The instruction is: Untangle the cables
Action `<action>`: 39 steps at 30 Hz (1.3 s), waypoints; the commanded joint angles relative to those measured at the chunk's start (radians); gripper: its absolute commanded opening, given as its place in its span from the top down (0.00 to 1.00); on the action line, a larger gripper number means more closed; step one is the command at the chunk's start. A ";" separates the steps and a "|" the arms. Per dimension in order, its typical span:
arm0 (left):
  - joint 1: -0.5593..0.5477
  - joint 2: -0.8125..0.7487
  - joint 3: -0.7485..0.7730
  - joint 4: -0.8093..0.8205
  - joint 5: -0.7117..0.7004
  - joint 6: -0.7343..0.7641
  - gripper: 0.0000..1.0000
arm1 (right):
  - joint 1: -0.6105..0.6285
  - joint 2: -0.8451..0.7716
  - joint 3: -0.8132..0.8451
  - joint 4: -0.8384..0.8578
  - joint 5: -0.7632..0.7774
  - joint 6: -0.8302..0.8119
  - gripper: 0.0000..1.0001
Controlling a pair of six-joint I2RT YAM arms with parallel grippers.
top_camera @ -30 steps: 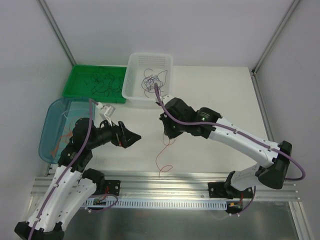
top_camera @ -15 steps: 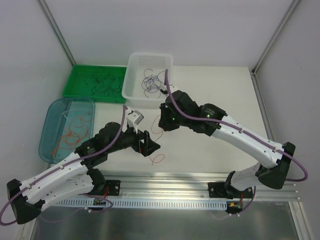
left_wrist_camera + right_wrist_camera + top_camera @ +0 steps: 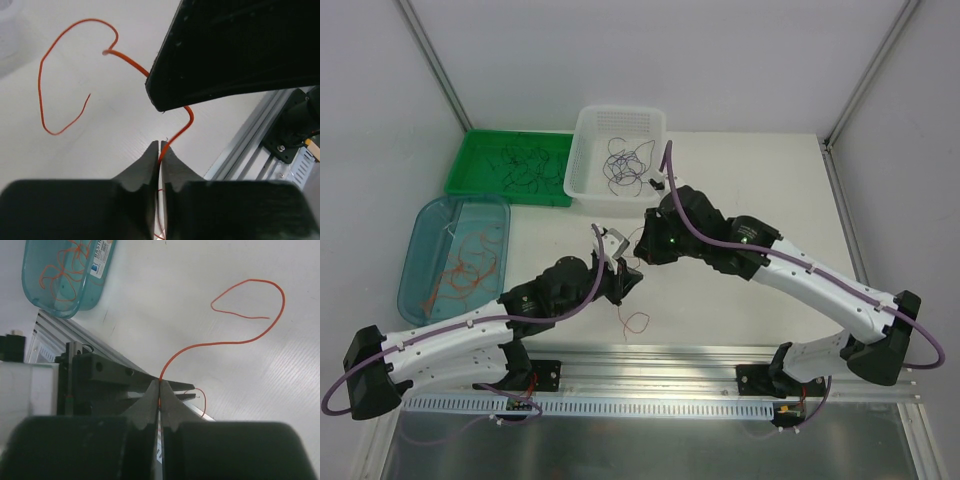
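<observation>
A thin orange cable (image 3: 45,95) hangs between both grippers above the table's front middle. My left gripper (image 3: 160,148) is shut on one stretch of it, and my right gripper (image 3: 160,385) is shut on it a short way further along. From above, the left gripper (image 3: 630,274) and right gripper (image 3: 643,250) almost touch, and the cable's loose end (image 3: 637,320) curls on the table below them. Its other loop (image 3: 252,310) hangs free above the white surface. More cables lie in the bins: orange ones (image 3: 465,265), black ones (image 3: 520,165) and purple ones (image 3: 625,165).
A teal bin (image 3: 420,240) stands at the left, a green tray (image 3: 470,150) at the back left and a white basket (image 3: 585,125) at the back middle. An aluminium rail (image 3: 650,375) runs along the near edge, and grey walls close in the sides.
My left arm moved a little to the right and its open gripper shut on the orange cable. The right gripper, still shut on the cable, rose slightly.
</observation>
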 commanded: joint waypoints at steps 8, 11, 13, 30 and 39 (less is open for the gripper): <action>-0.011 -0.040 0.084 -0.090 -0.133 -0.040 1.00 | -0.003 -0.144 -0.106 -0.021 0.097 -0.015 0.61; -0.010 -0.040 0.150 -0.197 -0.200 -0.057 1.00 | -0.003 -0.196 -0.111 -0.046 0.127 -0.097 0.33; -0.008 -0.032 0.194 -0.261 -0.292 -0.051 1.00 | -0.005 -0.223 -0.110 -0.107 0.185 -0.130 0.21; 0.644 -0.052 0.621 -0.661 -0.403 0.177 1.00 | -0.005 -0.568 -0.375 -0.304 0.448 -0.138 0.03; 1.119 0.003 0.574 -0.593 -0.291 0.352 1.00 | -0.005 -0.597 -0.393 -0.301 0.388 -0.150 0.03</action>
